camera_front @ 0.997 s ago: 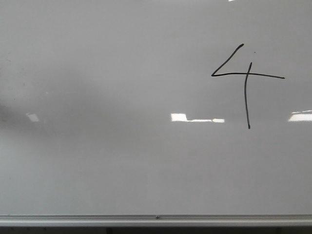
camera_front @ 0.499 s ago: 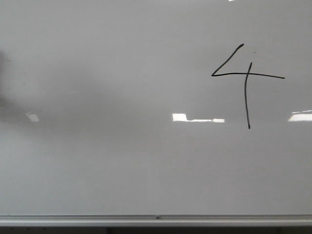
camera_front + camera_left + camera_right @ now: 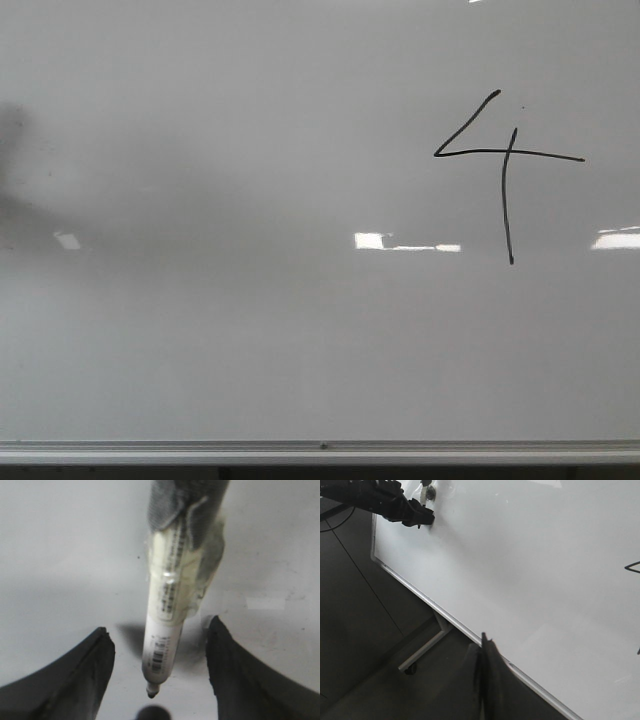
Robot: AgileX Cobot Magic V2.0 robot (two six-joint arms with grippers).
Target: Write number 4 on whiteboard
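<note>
Glossy grey-white, the whiteboard (image 3: 250, 330) fills almost the whole front view, with a silver rail (image 3: 320, 452) running along its lower edge. The number 4 (image 3: 505, 170) sits high on the right side of the board, drawn in thin black strokes: a slanted line, a long horizontal bar and a vertical stem, open at the top. Its bar ends near the right edge of the view, while the board to the left of it and below it is bare apart from bright light reflections (image 3: 405, 242) and a soft dark shadow (image 3: 15, 190) at the far left edge.

From the left wrist, the left gripper (image 3: 159, 652) stands with its two dark fingers (image 3: 90, 670) spread wide; a white marker (image 3: 167, 625), wrapped with tape and stuck to the board, points down between them, touching neither finger. Its tip is close to the board; I cannot tell whether it touches.

From the right wrist, the right gripper (image 3: 484, 672) shows its fingers pressed together with nothing between them, held off the board below its lower rail. That view also shows the board's lower corner, a leg of the stand (image 3: 422, 652) on the dark floor, and the left arm (image 3: 380, 500) near the board's far end, well apart from the number 4 (image 3: 632, 567) at the view's edge.
</note>
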